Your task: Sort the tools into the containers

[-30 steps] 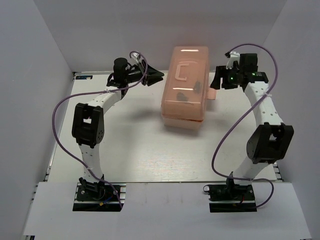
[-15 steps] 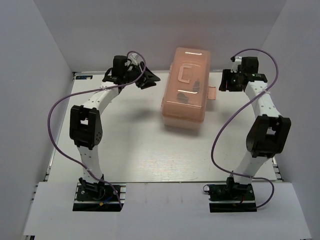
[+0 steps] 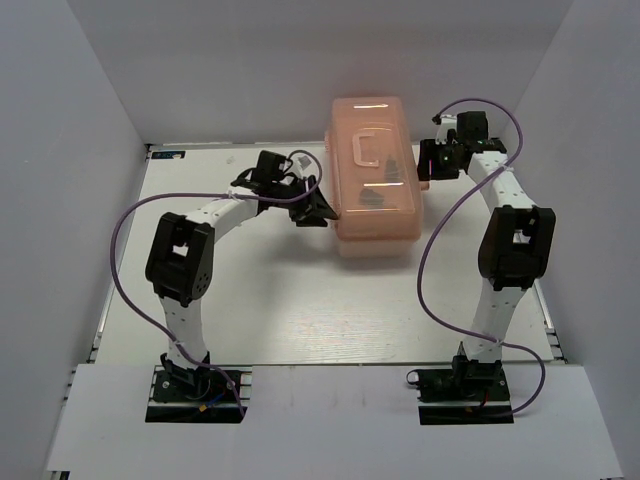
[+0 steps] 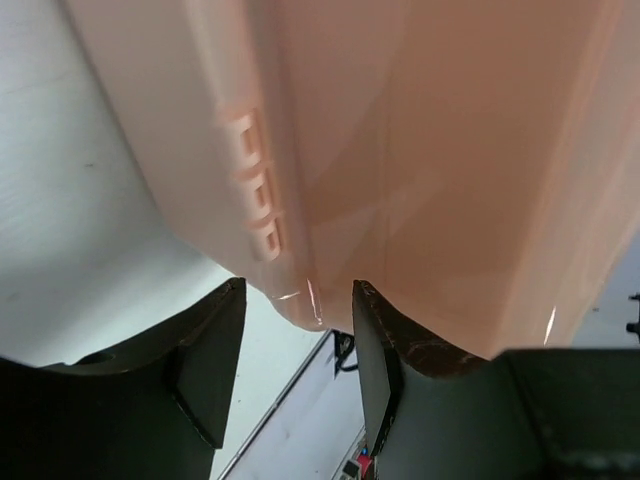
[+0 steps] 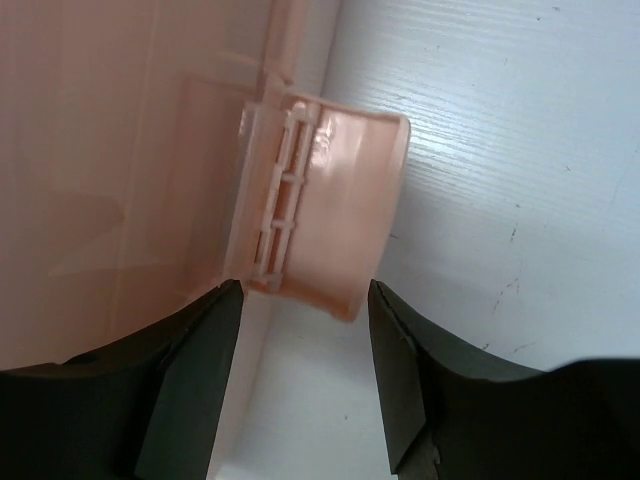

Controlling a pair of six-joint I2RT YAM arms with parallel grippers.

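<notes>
Toolbox shift: since a second ago we see the toolbox (image 3: 375, 210) turned from a tilt to nearly square with the frame, its far end now further left, still in the upper middle of the overhead view
Left claw shift: the left claw (image 3: 318, 212) has dropped from the upper left of the box to its left wall, close to the near corner
Right claw shift: the right claw (image 3: 428, 165) is still beside the box's right wall, and its arm now stands more upright
Left claw state: spread; in the wrist view a rounded lower corner of the box sits just above the gap, touching neither finger that we can see
Right claw state: jaws apart with the tip of the latch (image 5: 330, 200) between them; we cannot tell whether they pinch it
Toolbox make: translucent salmon-pink plastic, smooth and glossy, rounded corners, lid closed
Handle: the handle (image 3: 368, 147) is a paler C-shaped loop lying flat on the lid
Latch make: curved flap of the same pink, with a ribbed ladder-like hinge strip
Moulding: small raised shapes on the box; we cannot make out what they are, or read them as characters
Tools: the tools (image 3: 378, 195) show only as dark blurs through the lid, inside the box
Table: the table (image 5: 500, 200) is white, with a fine grain
</notes>
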